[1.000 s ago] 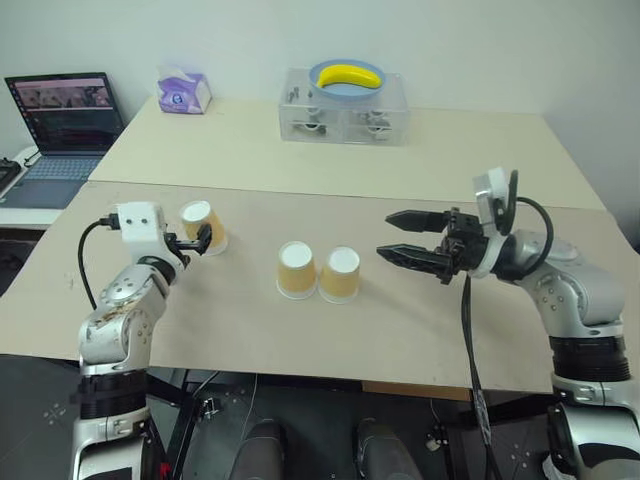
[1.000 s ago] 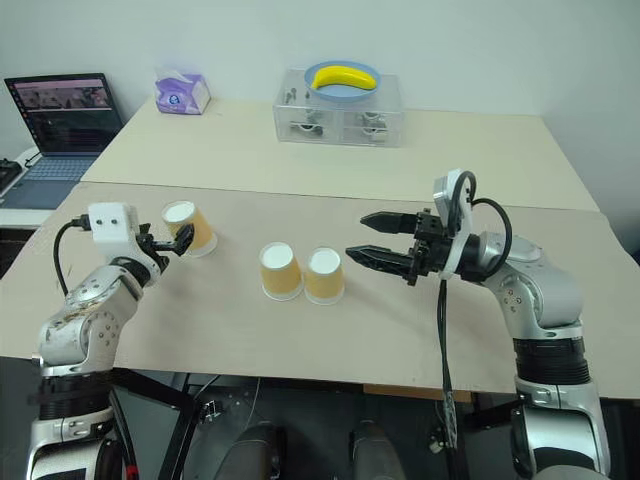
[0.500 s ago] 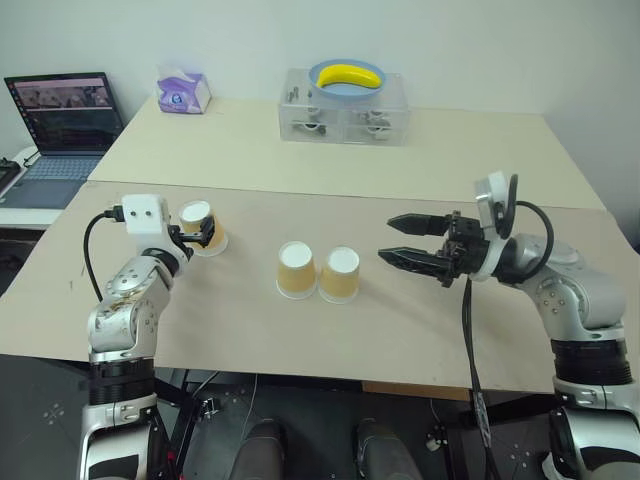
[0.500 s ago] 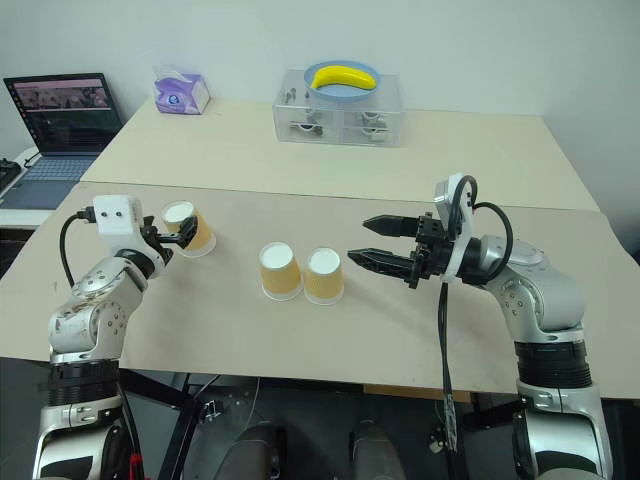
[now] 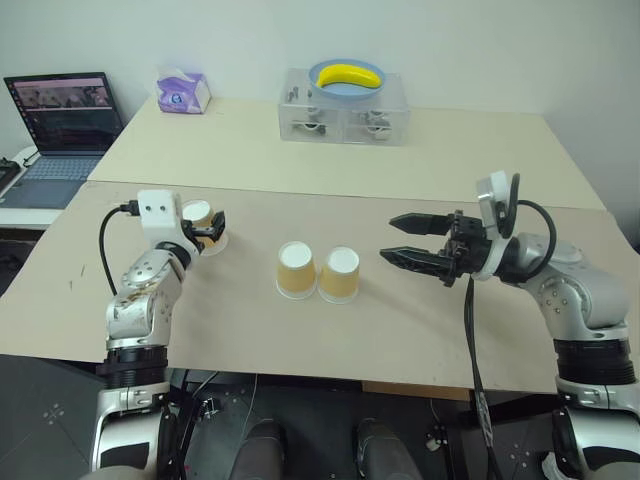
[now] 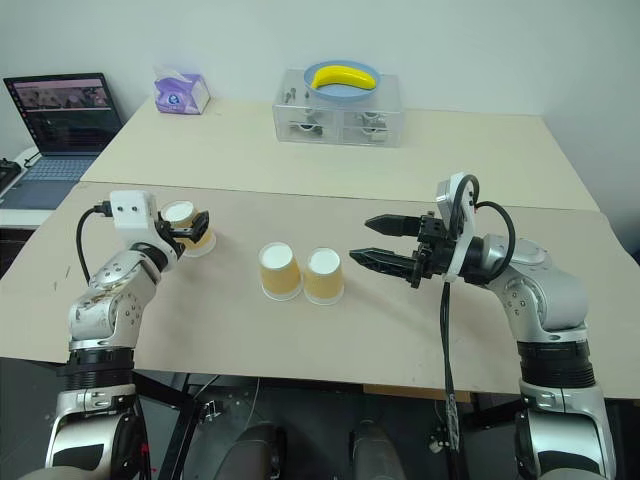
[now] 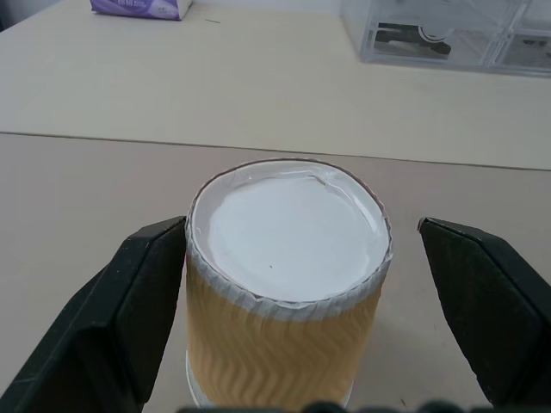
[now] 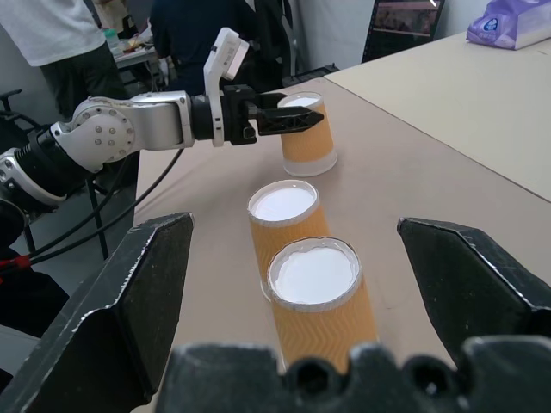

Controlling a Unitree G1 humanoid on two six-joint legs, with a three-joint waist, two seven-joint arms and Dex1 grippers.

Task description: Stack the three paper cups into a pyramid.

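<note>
Your left gripper (image 5: 207,229) stands wide around the lone cup (image 7: 287,284), one finger (image 7: 129,318) just touching or nearly touching its ribbed side and the other well clear, so nothing is held yet. That cup sits upside down on the near table (image 5: 420,330), white base up, its long axis upright, and the fingers flank it level, below the base. I'd judge the coming move turns on this: the cup lies straight ahead between the fingers, off centre toward one, so closing should catch it, perhaps nudging it first.

From that cup, the other two cups (image 5: 318,271) stand touching side by side at about 4 o'clock, also inverted, forming the base row. Your right gripper (image 5: 402,238) hangs wide and empty at their 3 o'clock, pointing at them, nearer to the pair than the left.

No writing is readable on the cups; the tissue box (image 5: 183,90) at 11 o'clock carries a logo too small to make out.
</note>
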